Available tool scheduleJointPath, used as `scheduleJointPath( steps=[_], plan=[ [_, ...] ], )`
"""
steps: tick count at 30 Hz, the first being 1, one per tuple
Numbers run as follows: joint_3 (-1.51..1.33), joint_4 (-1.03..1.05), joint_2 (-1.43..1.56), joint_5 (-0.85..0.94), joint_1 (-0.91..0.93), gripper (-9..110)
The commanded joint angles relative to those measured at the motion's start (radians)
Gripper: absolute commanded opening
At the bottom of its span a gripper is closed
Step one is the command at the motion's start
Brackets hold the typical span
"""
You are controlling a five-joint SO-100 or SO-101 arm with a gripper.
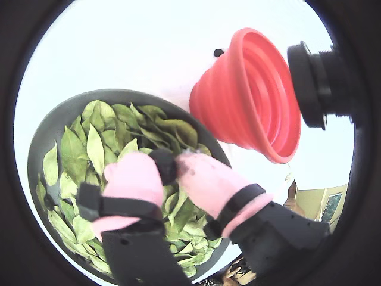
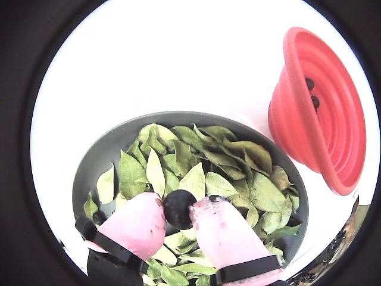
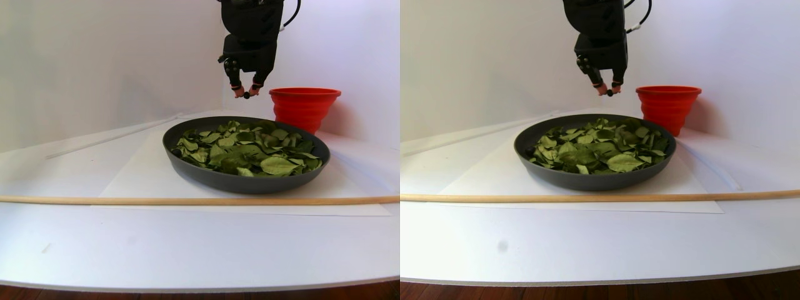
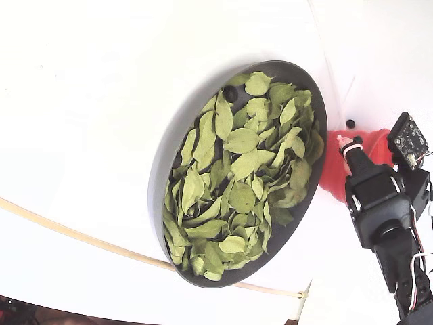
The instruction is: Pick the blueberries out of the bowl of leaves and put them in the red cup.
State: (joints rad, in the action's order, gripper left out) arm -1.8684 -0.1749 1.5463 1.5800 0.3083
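Observation:
My gripper is shut on one blueberry, pinched between its pink fingertips. In the stereo pair view the gripper hangs above the far rim of the dark grey bowl, just left of the red cup. The leaves fill the bowl; another blueberry lies among them near the rim. Two blueberries rest inside the red cup. In the fixed view the arm covers much of the cup.
A loose dark berry lies on the white table beyond the cup. A thin wooden stick runs across the table in front of the bowl. A black camera juts out beside the cup in a wrist view.

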Motion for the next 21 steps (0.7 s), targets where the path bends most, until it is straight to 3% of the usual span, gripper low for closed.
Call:
scheduleJointPath(
  steps=[1,21],
  plan=[
    [0.006,0.009,0.152,0.006,0.034,8],
    [0.0,0.043,0.25,0.021,0.114,8]
  ],
)
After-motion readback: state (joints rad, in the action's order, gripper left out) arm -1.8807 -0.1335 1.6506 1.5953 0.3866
